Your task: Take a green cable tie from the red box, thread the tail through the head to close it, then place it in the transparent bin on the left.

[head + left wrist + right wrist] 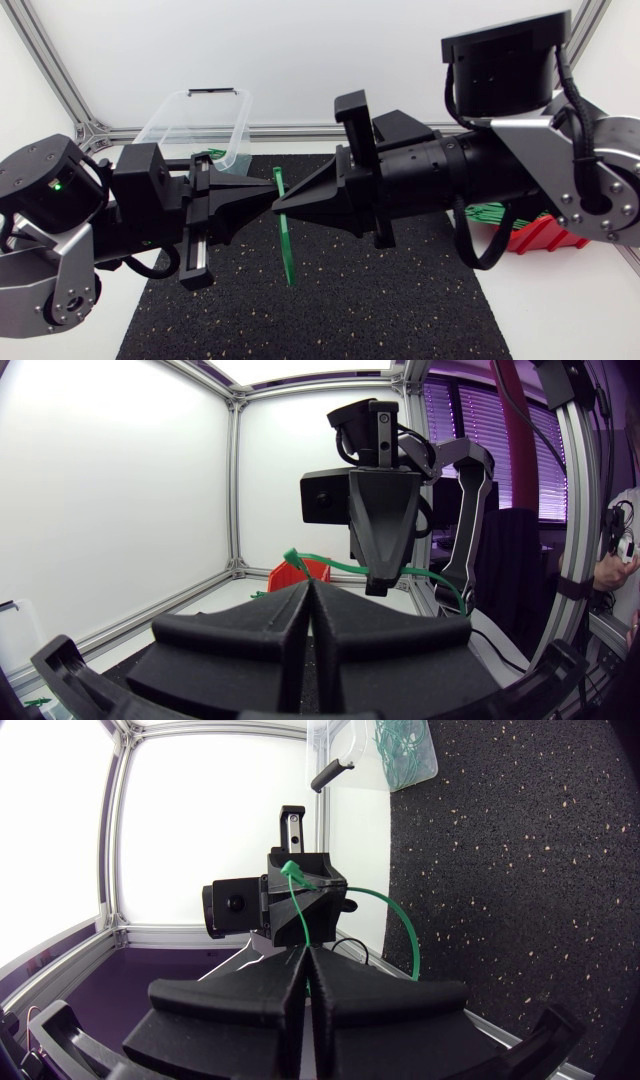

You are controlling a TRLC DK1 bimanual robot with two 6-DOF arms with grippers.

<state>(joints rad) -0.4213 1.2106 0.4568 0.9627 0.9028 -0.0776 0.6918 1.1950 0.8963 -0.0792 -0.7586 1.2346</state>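
Black mat [380, 300]; transparent bin [175, 115] and red box [540, 235] hold green ties [400, 750].

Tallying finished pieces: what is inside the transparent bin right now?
A tangle of green cable ties lies at one end of the transparent bin. Their number cannot be counted, and in the head view the left arm covers the bin's near end.

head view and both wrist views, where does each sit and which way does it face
Head view: above the table, looking down on both arms, left gripper and right gripper tip to tip.
Left wrist view: on the left arm, facing the right gripper past its own.
Right wrist view: on the right arm, facing the left gripper.
All share the green cable tie.
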